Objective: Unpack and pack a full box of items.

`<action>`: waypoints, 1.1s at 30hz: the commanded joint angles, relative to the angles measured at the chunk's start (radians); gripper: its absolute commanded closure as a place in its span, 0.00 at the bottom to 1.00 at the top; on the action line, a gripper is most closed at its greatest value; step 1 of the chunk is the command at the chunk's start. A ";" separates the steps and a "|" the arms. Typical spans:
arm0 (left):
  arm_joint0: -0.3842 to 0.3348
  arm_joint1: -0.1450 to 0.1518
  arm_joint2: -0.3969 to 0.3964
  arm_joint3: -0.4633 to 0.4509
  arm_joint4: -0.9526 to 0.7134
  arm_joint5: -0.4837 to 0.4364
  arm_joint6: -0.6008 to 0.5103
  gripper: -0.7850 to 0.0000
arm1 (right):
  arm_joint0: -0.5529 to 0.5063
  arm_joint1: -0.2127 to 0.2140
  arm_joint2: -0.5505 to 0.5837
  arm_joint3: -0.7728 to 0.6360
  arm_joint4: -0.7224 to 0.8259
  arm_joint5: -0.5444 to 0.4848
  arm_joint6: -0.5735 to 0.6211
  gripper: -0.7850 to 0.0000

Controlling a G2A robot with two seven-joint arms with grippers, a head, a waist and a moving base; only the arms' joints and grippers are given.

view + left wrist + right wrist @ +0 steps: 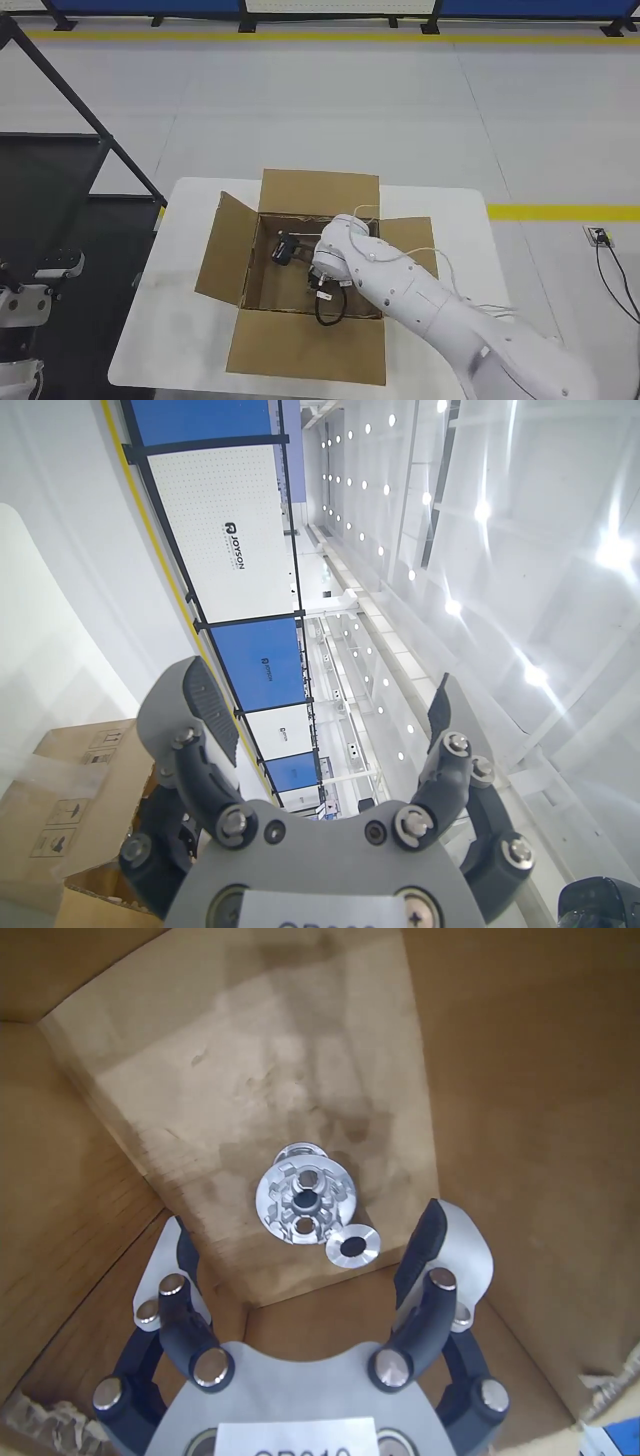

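Observation:
An open cardboard box [320, 190] stands on the white table [450, 215] with its flaps folded out. My right arm hangs down into it, and my right gripper [285, 248] sits low near the box's left inner wall. Inside, my right gripper [305, 1215] is open above the box floor [240, 1053]. A silver flanged metal part [305, 1200] lies on that floor just beyond the fingertips, and a small silver washer [352, 1248] rests against it. Nothing is between the fingers. My left gripper [320, 675] is open and empty, pointing up toward the hall ceiling.
A cardboard box [75, 795] with tape and handling marks shows beside my left gripper. A black frame [70, 170] stands left of the table. The box walls [525, 1128] close in around my right gripper. Bare table runs along the box's right side.

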 commanded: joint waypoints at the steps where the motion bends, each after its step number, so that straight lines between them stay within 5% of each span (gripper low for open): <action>1: 0.000 0.000 0.000 0.000 0.000 0.000 0.000 0.00 | 0.006 -0.031 -0.005 0.071 0.014 -0.014 -0.002 0.53; 3: 0.000 0.000 0.000 0.000 0.000 0.000 0.000 0.00 | 0.012 -0.059 -0.009 0.121 0.025 -0.030 0.000 0.75; 7: 0.000 0.000 0.000 0.000 0.000 0.000 0.000 0.00 | 0.025 -0.105 -0.020 0.209 0.017 -0.049 -0.008 0.94; 20: 0.000 0.000 0.000 0.000 0.000 0.000 0.000 0.00 | 0.038 -0.195 -0.035 0.378 -0.050 -0.112 -0.124 0.91; 24: 0.000 0.000 0.000 0.000 0.000 0.000 0.000 0.00 | 0.043 -0.212 -0.038 0.404 -0.078 -0.133 -0.168 1.00; 33: 0.000 0.000 0.000 0.000 0.000 0.000 0.000 0.00 | 0.060 -0.237 -0.031 0.447 -0.109 -0.168 -0.234 1.00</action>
